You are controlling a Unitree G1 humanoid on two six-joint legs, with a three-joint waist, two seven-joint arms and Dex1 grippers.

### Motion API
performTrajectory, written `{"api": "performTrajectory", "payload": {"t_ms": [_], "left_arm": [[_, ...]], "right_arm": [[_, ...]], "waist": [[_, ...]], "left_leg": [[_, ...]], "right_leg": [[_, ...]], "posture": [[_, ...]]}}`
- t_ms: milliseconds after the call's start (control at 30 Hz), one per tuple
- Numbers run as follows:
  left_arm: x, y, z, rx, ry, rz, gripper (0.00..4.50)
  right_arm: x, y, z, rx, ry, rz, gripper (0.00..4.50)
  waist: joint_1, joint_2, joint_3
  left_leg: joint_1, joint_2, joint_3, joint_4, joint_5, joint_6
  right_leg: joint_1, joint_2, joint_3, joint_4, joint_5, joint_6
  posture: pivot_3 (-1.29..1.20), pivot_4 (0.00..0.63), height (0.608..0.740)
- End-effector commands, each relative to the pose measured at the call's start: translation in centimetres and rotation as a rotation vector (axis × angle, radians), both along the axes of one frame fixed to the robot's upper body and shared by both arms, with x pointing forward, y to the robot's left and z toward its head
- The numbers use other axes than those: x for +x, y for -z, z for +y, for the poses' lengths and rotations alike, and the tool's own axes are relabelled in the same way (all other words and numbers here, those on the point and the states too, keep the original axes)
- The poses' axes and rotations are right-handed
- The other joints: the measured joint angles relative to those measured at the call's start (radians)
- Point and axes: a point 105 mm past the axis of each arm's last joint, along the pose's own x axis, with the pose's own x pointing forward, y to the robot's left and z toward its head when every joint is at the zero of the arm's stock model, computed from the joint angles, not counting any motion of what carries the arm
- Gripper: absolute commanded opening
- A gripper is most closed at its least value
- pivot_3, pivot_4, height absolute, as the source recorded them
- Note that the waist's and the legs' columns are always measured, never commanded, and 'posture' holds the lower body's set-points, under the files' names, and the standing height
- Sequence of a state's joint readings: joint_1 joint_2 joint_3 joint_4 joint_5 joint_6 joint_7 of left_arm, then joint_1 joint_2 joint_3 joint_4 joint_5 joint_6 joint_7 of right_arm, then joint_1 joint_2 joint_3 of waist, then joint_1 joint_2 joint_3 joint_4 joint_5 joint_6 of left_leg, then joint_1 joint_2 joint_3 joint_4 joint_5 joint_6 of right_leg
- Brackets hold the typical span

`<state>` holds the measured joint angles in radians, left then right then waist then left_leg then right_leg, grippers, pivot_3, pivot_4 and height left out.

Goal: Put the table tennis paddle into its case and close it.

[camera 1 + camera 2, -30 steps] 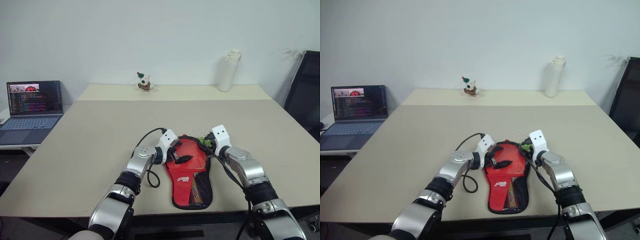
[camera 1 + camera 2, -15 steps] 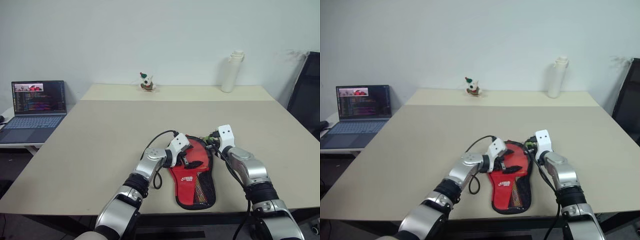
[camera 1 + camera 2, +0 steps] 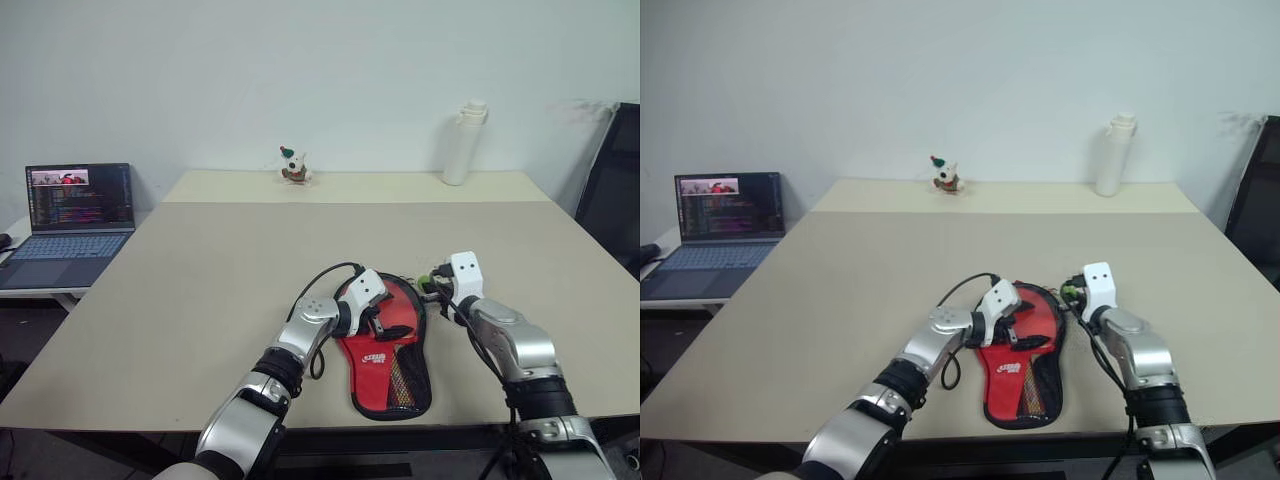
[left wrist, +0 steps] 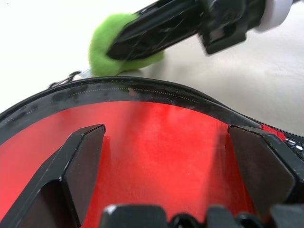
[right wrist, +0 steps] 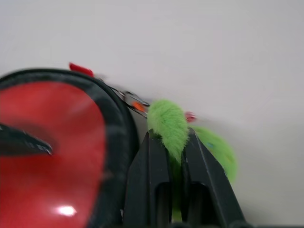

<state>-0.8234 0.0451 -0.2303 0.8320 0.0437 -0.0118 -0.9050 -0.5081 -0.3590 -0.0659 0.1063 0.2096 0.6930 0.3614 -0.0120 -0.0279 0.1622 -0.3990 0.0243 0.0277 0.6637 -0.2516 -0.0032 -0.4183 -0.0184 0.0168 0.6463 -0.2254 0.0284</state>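
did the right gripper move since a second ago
Yes. The right gripper, jaws shut on the green pull tag, has shifted to the robot's right, off the case rim and toward the table's right edge.

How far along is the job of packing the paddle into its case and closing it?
Done: no loose paddle on the table; the case lies flat. In hand: the right gripper pinches the green pull tag, while the open left gripper rests over the case. Left: zipping it closed.

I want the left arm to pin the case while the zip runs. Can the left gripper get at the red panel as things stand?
Probably yes: the left gripper is open directly over the case's red panel, with nothing between; the right gripper is off the rim, shut on the green pull tag.
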Motion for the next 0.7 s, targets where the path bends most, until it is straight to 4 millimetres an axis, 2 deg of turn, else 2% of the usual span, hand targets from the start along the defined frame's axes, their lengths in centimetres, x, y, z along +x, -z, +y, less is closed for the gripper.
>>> {"api": "performTrajectory", "payload": {"t_ms": [33, 333, 533, 700], "left_arm": [[-1.3, 3.7, 0.4, 0.082, 0.006, 0.100, 4.50], [-1.4, 3.9, -0.1, 0.086, 0.010, 0.109, 4.50], [-1.4, 3.9, -0.4, 0.090, 0.018, 0.112, 4.50], [-1.5, 4.0, -0.5, 0.095, 0.024, 0.114, 4.50]], "right_arm": [[-1.9, -1.7, -1.3, -0.006, -0.037, -0.025, 0.06], [-10.1, -1.4, 1.3, -0.026, -0.374, 0.112, 0.06], [-16.6, 0.1, 3.3, -0.030, -0.573, 0.252, 0.06], [-20.7, 1.1, 4.0, -0.025, -0.691, 0.360, 0.06]], "waist": [[0.003, 0.001, -0.001], [0.013, 0.005, -0.004], [0.014, 0.004, -0.005], [0.015, 0.003, -0.006]], "left_leg": [[0.000, 0.000, 0.000, 0.000, 0.000, 0.000], [0.001, 0.000, -0.001, 0.000, 0.000, 0.000], [0.003, 0.000, -0.003, 0.000, 0.000, 0.000], [0.005, -0.001, -0.004, 0.000, 0.000, 0.000]], "right_leg": [[0.000, 0.000, 0.000, 0.000, 0.000, 0.000], [0.002, 0.001, -0.002, -0.001, -0.001, 0.001], [0.006, 0.000, -0.003, -0.003, -0.002, 0.001], [0.009, -0.001, -0.005, -0.004, -0.003, 0.001]], "posture": [[0.00, 0.150, 0.740], [0.00, 0.150, 0.740], [0.00, 0.150, 0.740], [0.00, 0.150, 0.740]]}}
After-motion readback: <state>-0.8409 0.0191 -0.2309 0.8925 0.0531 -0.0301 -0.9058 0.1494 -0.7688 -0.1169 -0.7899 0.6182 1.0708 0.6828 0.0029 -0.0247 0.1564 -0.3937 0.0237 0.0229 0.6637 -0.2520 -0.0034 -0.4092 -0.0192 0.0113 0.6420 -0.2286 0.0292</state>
